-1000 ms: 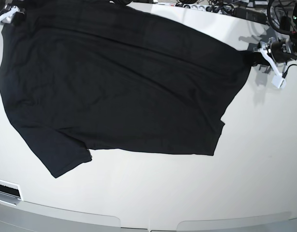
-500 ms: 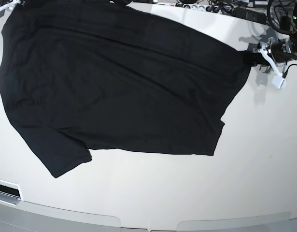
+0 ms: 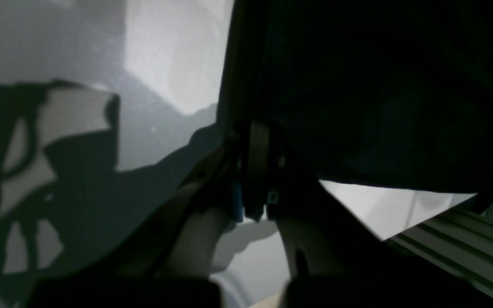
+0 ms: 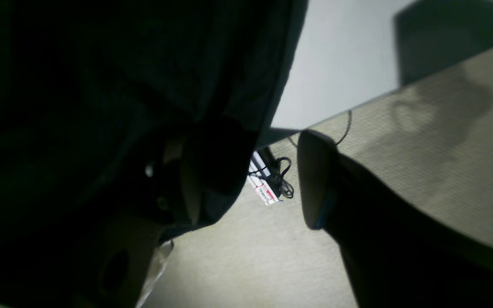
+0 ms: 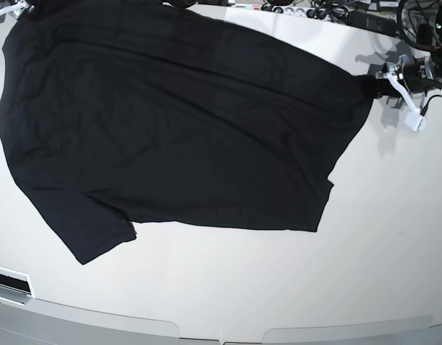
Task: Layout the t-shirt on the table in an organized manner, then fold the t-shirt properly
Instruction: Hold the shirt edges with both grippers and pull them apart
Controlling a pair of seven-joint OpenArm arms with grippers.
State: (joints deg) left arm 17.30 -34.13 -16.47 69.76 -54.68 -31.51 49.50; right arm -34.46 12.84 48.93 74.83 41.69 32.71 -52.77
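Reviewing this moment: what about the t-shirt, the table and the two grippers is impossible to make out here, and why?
- Base view: the t-shirt's far edge and the right gripper are cut off by the top edge.
- Right wrist view: dark cloth covers one finger.
- Left wrist view: blur and shadow hide the table surface detail.

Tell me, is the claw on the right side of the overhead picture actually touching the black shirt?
Touching. In the left wrist view the left gripper is pinched shut on the t-shirt; the base view shows the cloth corner ending right at it.
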